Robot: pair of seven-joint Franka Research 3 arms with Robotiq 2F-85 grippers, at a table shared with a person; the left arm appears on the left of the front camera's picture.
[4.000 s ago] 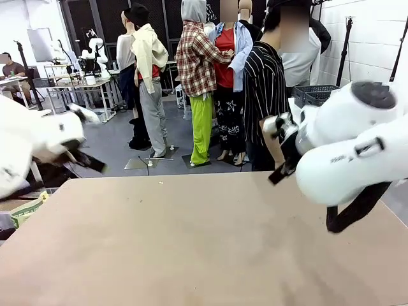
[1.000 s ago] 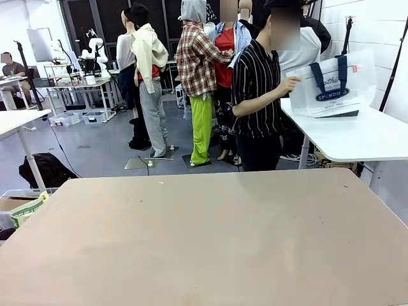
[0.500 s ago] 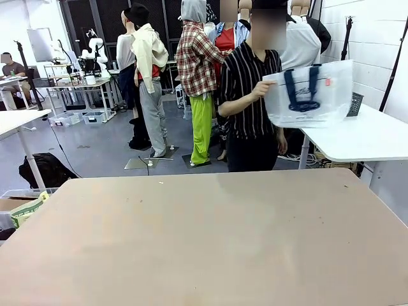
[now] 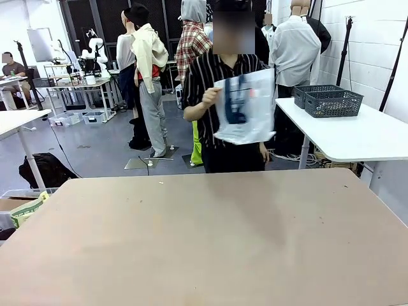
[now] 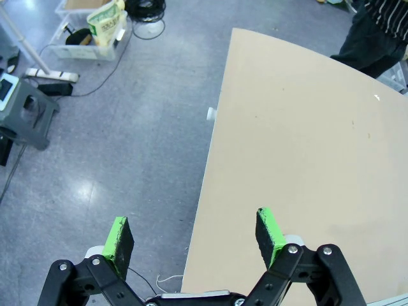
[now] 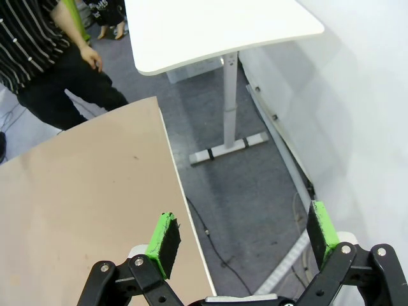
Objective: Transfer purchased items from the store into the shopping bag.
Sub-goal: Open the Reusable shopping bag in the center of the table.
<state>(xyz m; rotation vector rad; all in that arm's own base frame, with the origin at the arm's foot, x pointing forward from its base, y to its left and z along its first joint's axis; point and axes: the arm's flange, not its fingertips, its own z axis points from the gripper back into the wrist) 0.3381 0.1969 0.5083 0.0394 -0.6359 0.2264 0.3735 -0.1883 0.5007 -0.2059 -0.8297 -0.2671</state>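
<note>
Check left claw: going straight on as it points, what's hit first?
Left claw, open, aims down at the table side edge: probably that edge, or the grey floor just beside it. Depth unclear.

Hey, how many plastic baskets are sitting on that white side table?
2. Both sit on the white side table at the right: the front basket is nearer its edge, and the rear basket is partly hidden behind it.

Bright, even indoor light; wrist views bend edges.
</note>
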